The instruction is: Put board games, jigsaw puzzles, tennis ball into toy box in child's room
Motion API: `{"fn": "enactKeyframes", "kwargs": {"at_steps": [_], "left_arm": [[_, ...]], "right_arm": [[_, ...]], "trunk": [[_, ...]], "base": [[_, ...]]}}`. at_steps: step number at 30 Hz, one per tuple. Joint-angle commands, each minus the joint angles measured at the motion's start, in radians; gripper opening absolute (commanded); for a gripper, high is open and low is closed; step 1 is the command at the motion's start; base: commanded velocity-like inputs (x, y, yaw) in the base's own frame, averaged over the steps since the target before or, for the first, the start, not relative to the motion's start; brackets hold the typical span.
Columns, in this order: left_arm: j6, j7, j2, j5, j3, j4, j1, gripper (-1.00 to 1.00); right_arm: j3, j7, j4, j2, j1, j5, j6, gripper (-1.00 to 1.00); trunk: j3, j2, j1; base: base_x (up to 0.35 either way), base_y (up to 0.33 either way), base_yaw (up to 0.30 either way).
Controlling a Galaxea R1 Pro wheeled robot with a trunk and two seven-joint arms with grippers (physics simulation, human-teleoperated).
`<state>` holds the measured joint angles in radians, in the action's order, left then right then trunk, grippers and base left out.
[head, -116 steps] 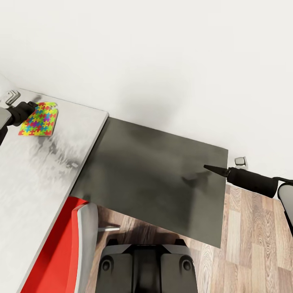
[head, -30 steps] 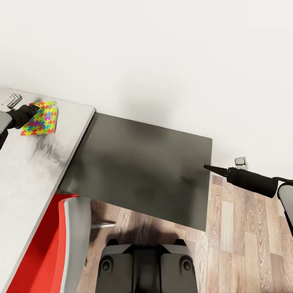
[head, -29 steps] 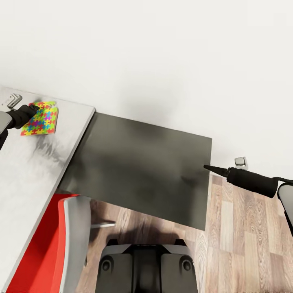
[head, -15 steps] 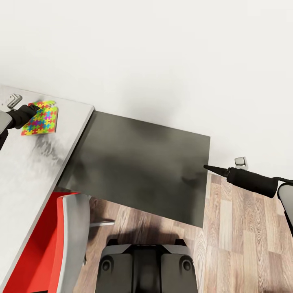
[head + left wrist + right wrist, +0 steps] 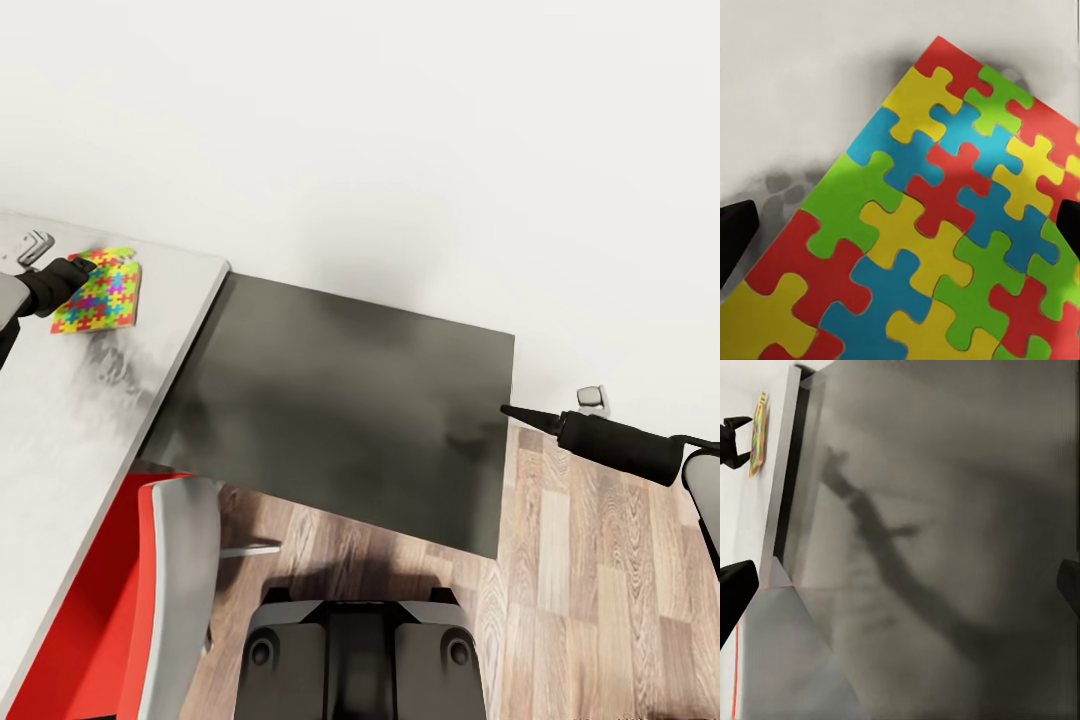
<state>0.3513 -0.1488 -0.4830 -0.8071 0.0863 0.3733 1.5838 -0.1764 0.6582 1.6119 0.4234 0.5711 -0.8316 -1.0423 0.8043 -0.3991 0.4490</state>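
Observation:
A jigsaw puzzle [image 5: 98, 290], a bright slab of interlocking pieces, hangs tilted a little above the light grey part of the table [image 5: 60, 420]. My left gripper [image 5: 82, 266] is shut on its near corner. In the left wrist view the jigsaw puzzle [image 5: 937, 225] spans the space between the two black fingertips [image 5: 735, 232]. My right gripper [image 5: 512, 411] hovers open over the right edge of the table's dark wing [image 5: 340, 400], holding nothing. The right wrist view looks along the dark wing [image 5: 967, 547] to the far puzzle [image 5: 757, 431]. The toy box is out of view.
A red and grey chair [image 5: 130, 600] stands tucked under the table's light part, beside my base [image 5: 360, 650]. A white wall backs the table. Wood-plank floor [image 5: 600, 600] lies to the right. Small grey fittings [image 5: 592, 400] sit on my arms, by the grippers.
The whole view has shifted: the table slid left in the picture, showing more floor at right. Both grippers and the held puzzle keep their places in the view.

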Motion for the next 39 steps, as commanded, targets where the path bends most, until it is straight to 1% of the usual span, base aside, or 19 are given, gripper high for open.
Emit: {"fn": "enactKeyframes", "kwargs": {"at_steps": [1, 15, 28, 39], "left_arm": [[0.002, -0.006, 0.000, -0.027, 0.014, -0.014, -0.001, 1.00], [-0.001, -0.005, 0.000, -0.027, 0.015, -0.014, -0.001, 1.00], [0.003, 0.033, 0.000, -0.026, 0.016, -0.014, -0.002, 1.00], [0.009, 0.040, -0.002, -0.026, 0.017, -0.014, -0.008, 1.00]], "right_arm": [[-0.001, 0.006, 0.000, 0.000, 0.001, 0.005, -0.005, 1.00], [0.001, 0.006, 0.000, 0.000, 0.001, 0.005, -0.005, 1.00], [0.001, 0.006, 0.000, 0.000, 0.000, 0.005, -0.005, 1.00], [0.001, 0.006, 0.000, 0.000, 0.000, 0.005, -0.005, 1.00]], "trunk": [[0.001, -0.001, 0.001], [0.001, -0.001, 0.001], [0.001, -0.001, 0.001], [0.001, -0.001, 0.001]], "base": [[-0.001, 0.000, -0.114], [0.000, 0.000, -0.180], [-0.008, -0.007, -0.036], [-0.148, -0.139, -0.004]]}}
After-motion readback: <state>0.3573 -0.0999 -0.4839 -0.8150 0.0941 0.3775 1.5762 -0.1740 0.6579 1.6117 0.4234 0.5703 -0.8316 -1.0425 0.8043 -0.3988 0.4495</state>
